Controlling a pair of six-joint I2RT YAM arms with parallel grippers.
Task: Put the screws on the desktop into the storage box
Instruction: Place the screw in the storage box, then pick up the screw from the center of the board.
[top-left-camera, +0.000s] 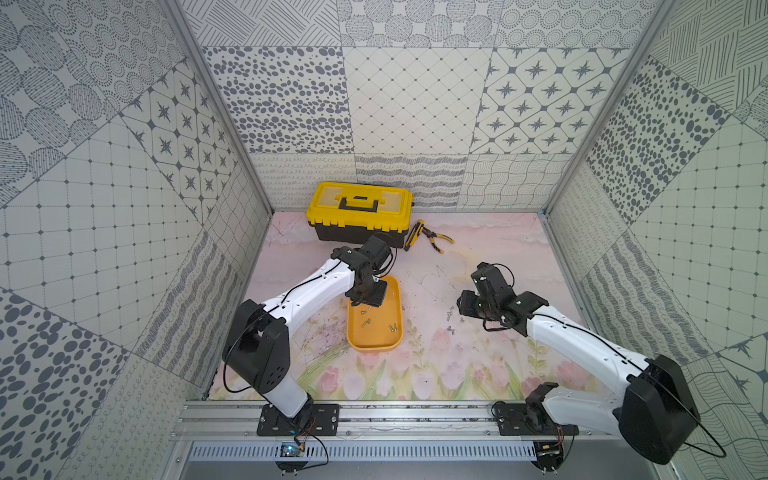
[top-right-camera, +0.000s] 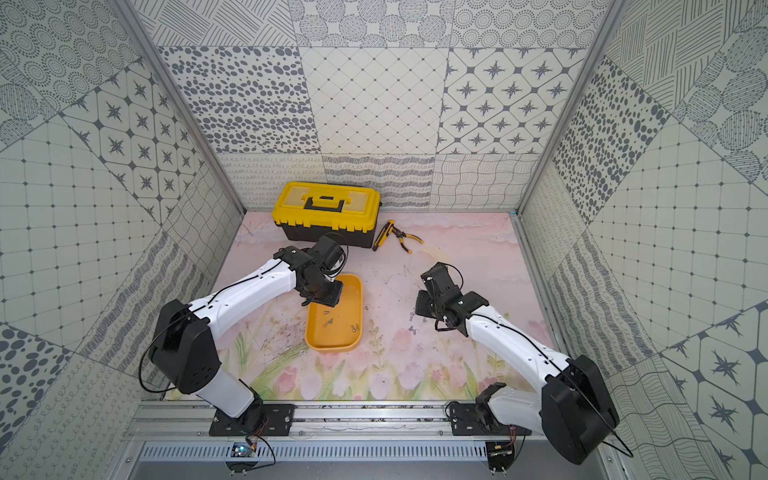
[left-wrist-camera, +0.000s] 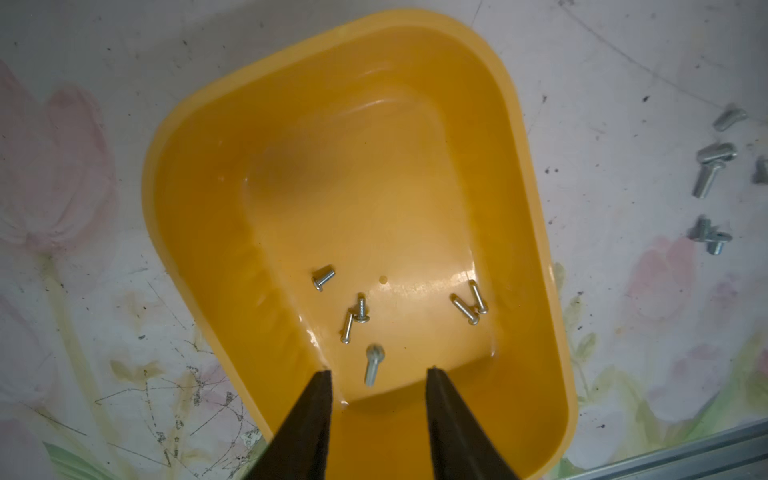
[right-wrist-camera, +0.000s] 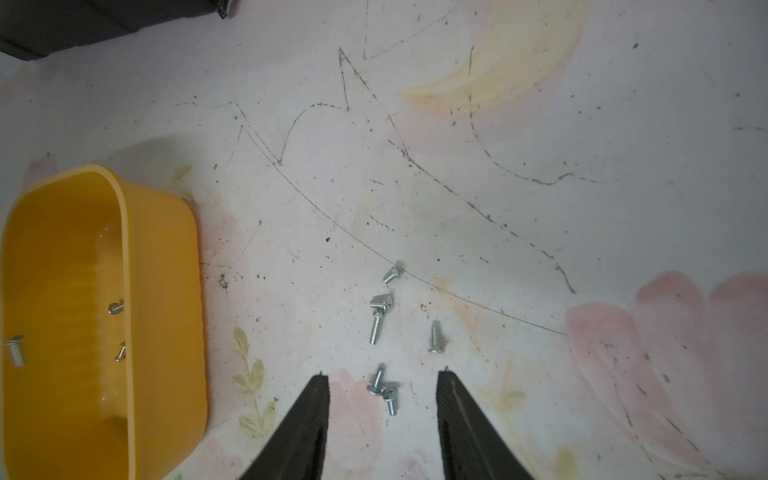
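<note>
We are hovering our released left gripper (left-wrist-camera: 378, 370) over the storage box (left-wrist-camera: 199, 208), where some screws (left-wrist-camera: 360, 311) are lying, while our right gripper (right-wrist-camera: 384, 374), also released and grasping nothing, is hanging above loose screws (right-wrist-camera: 376, 328) near the middle of the desktop (right-wrist-camera: 540, 208).

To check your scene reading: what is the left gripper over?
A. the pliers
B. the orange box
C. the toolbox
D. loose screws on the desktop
B: in the left wrist view the left gripper hangs open over the orange box, with screws on its floor.
</note>
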